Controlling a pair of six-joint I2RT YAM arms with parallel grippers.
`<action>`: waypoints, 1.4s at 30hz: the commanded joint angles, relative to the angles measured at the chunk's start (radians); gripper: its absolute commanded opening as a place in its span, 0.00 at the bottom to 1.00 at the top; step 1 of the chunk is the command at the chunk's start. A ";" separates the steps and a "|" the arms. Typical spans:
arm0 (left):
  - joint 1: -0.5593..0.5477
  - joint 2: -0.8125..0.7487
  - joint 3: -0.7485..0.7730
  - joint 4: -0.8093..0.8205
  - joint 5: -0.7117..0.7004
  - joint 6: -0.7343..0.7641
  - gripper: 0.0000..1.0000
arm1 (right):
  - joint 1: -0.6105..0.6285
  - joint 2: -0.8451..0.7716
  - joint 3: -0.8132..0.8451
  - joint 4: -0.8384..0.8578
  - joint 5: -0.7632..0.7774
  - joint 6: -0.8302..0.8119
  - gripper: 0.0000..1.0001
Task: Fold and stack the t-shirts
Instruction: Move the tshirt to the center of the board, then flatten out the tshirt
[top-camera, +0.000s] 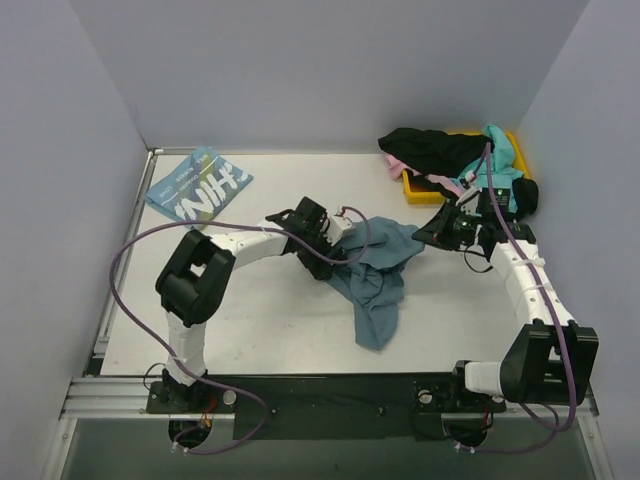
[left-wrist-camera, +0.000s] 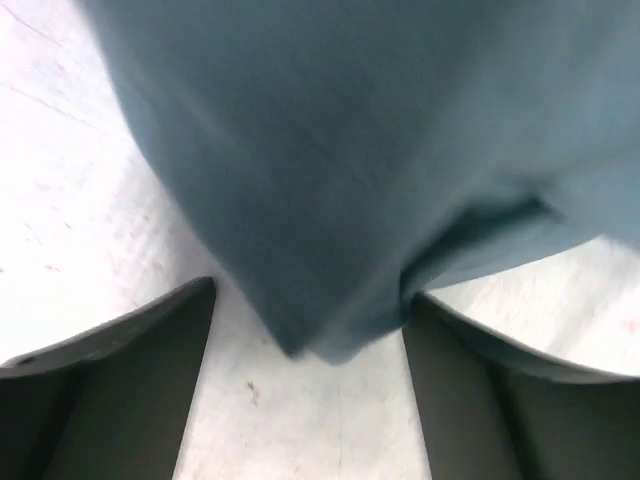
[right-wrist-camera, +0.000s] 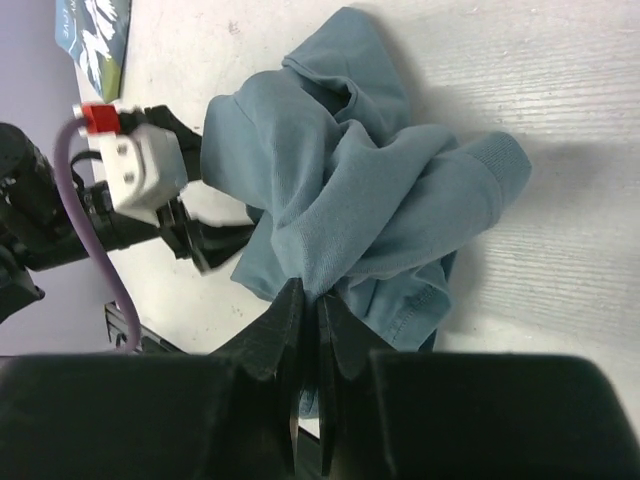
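The slate-teal t-shirt (top-camera: 375, 270) lies crumpled in the middle of the table. My right gripper (top-camera: 425, 233) is shut on a bunched fold at the shirt's right edge (right-wrist-camera: 340, 200), the jaws (right-wrist-camera: 310, 300) pinched together on the cloth. My left gripper (top-camera: 327, 252) is at the shirt's left edge. Its fingers (left-wrist-camera: 130, 380) stand wide apart, and a corner of the teal cloth (left-wrist-camera: 330, 180) hangs between them without being pinched. The light-blue t-shirt with white letters (top-camera: 198, 187) lies folded at the far left. Black (top-camera: 430, 150), pink (top-camera: 398, 168) and turquoise (top-camera: 500, 165) shirts lie heaped at the far right.
The yellow bin (top-camera: 515, 150) sits at the far right corner under the heap of shirts. Pale lilac walls close in the table on the left, back and right. The left arm's purple cable (top-camera: 130, 260) loops over the left side.
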 joint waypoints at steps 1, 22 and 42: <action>-0.010 0.068 0.136 0.032 -0.017 -0.041 0.56 | -0.014 -0.078 -0.010 -0.019 0.026 -0.016 0.00; 0.378 -0.527 0.561 -0.522 -0.169 0.306 0.00 | -0.251 -0.131 0.638 -0.051 -0.167 0.053 0.00; 0.471 -0.708 0.172 -0.518 -0.101 0.317 0.00 | -0.113 -0.351 0.463 -0.024 -0.209 0.007 0.00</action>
